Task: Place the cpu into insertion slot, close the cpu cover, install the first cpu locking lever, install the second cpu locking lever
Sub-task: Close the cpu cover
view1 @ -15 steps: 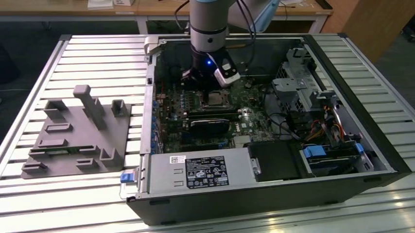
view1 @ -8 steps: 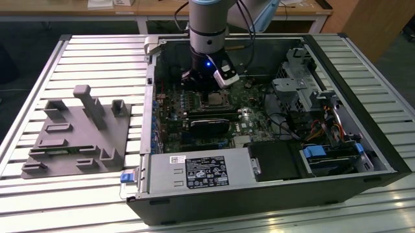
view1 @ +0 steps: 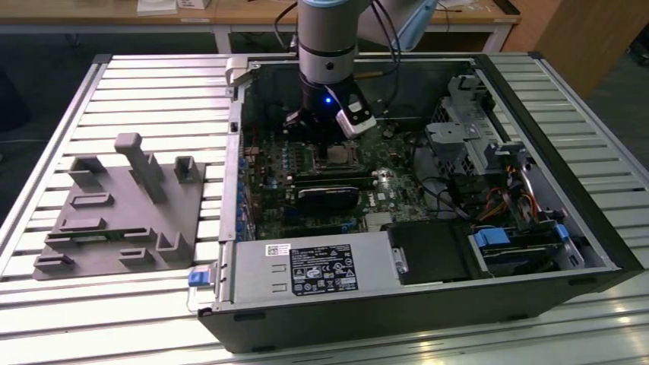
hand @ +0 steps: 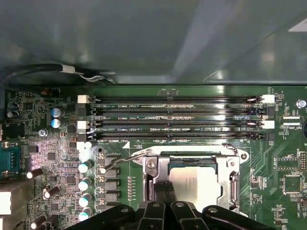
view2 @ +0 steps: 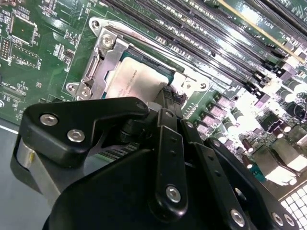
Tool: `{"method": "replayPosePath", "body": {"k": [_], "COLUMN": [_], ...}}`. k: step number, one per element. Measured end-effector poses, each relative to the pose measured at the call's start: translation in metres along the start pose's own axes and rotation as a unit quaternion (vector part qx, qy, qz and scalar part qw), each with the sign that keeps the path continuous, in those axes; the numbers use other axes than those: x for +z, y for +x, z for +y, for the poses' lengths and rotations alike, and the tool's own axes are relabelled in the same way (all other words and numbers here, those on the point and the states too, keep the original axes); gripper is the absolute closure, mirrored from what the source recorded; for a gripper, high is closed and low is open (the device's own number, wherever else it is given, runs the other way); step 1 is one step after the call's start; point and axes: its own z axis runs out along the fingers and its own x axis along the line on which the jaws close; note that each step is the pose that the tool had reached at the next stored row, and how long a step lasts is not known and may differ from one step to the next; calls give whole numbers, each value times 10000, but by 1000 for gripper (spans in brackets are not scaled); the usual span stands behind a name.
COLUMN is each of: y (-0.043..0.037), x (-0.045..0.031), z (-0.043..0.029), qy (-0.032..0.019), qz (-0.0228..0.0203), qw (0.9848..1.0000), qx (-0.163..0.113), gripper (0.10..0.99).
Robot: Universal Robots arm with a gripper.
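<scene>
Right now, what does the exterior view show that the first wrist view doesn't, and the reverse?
Exterior view adds: grey moulded fixture tray, open black computer case, silver labelled power supply. First wrist view adds: thin bent wire lever, small silver-topped cylindrical capacitors. Both: green motherboard, silver-rimmed square insertion slot.

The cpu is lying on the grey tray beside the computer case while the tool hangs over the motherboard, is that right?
No. The cpu sits in the insertion slot on the motherboard, as the first wrist view shows; the tool does hang over that board.
</scene>
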Motion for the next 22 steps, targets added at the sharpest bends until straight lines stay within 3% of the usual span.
{"method": "replayPosePath", "body": {"k": [1, 2, 22], "y": [-2, -2, -15], "x": [-65, -77, -132], "z": [1, 1, 2], "qy": [1, 0, 1], "qz": [0, 0, 1], "qw": [10000, 10000, 10000], "qx": [-1, -1, -2], "gripper": [980, 980, 980]}}
